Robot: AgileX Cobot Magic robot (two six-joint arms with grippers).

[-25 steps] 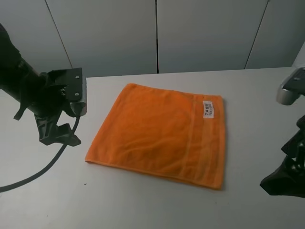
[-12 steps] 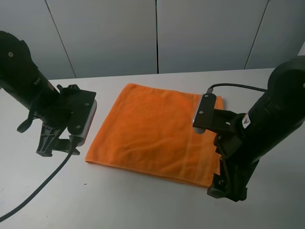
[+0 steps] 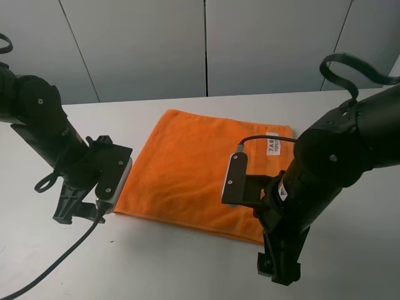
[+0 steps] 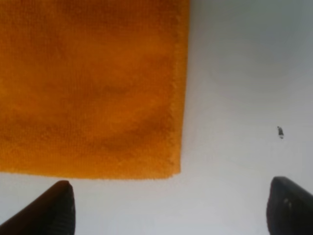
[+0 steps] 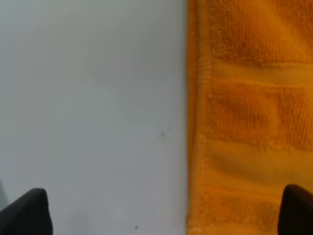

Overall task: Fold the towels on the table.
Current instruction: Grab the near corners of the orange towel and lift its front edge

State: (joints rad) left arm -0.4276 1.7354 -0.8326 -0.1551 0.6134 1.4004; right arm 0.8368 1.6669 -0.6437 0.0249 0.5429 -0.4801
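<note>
The orange towel [image 3: 187, 165] is lying flat and unfolded mid-table [image 3: 187, 269], its white label [image 3: 274, 144] at the far right corner.

Both arms are hanging low over the near edge, one per near corner. That's the relation the next move turns on, prob. a corner pinch on each side and a lift toward the far edge.

The L gripper [image 3: 78, 214] is sitting just beside the near-left corner. The R gripper [image 3: 278, 270] is sitting by the near-right one, slightly toward the camera from the hem. Each arm is nearer its own corner, so no reaching across is needed.

L wrist view: the gripper [image 4: 168, 210] is spread wide w/ nothing between the tips. The towel corner [image 4: 171, 169] is lying just ahead of them, roughly centred in the gap, apart from both. A dark speck [image 4: 280, 131] is showing on the table nearby.

R wrist view: this gripper [image 5: 161, 210] is also gaping and empty. The towel's side edge is running lengthwise through the gap, w/ one tip over cloth and one over bare table. The woven band [image 5: 259, 73] is crossing that edge here. The high cam isn't showing this corner, since the R arm is covering it. The R wrist view isn't catching the corner tip either.

Can't tell whether the tips are touching the table.
</note>
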